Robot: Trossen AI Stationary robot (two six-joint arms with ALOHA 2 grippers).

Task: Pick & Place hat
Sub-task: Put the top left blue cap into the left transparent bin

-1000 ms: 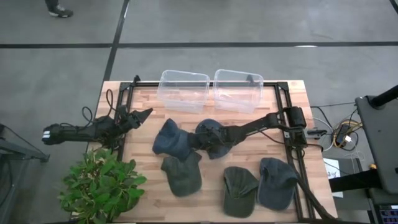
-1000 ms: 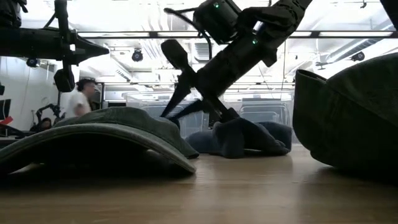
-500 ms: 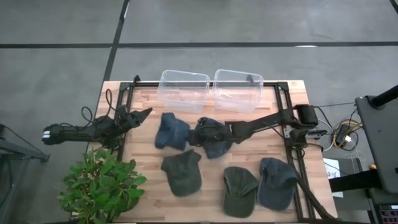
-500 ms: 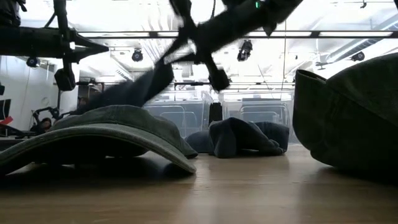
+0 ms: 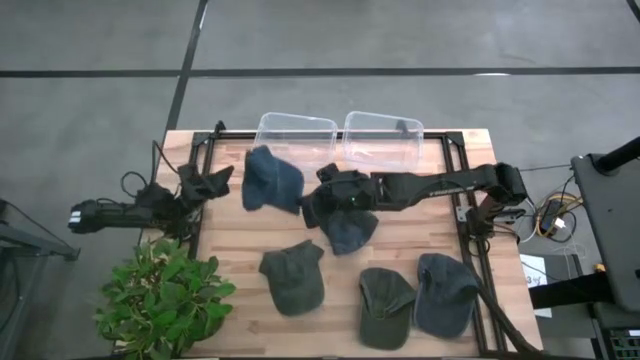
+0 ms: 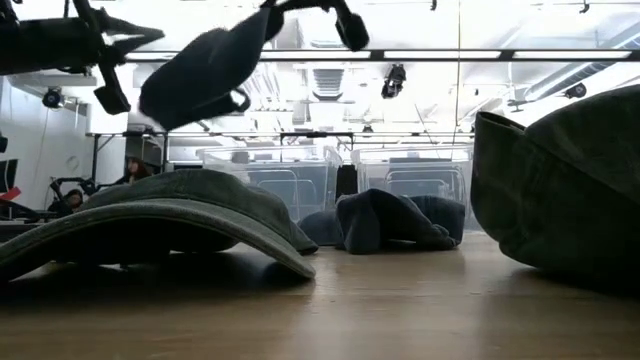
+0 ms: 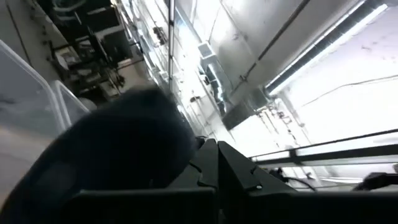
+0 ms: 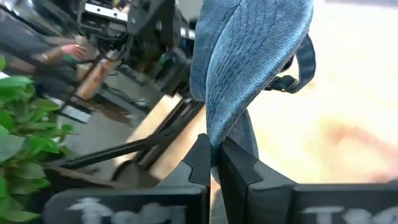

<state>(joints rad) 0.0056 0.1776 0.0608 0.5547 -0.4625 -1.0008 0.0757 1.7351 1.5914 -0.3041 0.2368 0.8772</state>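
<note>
- Right gripper [image 5: 312,196]: I see its fingers [image 8: 200,163] pinched tight on a blue hat [image 5: 271,179], arm stretched across the table's middle toward the left
- Blue hat: lifted off the wood, hanging in the air in the low view [image 6: 205,72], just in front of the left bin in the high view
- Left bin [image 5: 295,131]: clear plastic, at the far edge of the table; I make out no hat inside it
- Right bin [image 5: 383,134]: clear plastic, touching the left one; I cannot tell what the small dark spot at its far rim is
- Second blue hat [image 5: 349,228]: lying crumpled mid-table, below the right arm
- Green hats: one front centre [image 5: 293,277], one front right [image 5: 385,302] [image 5: 445,290] beside a dark blue hat, all flat on the wood
- Left gripper [image 5: 218,181]: parked at the table's left edge, fingers closed together, nothing between them
- Potted plant [image 5: 160,295]: off the front-left corner
</note>
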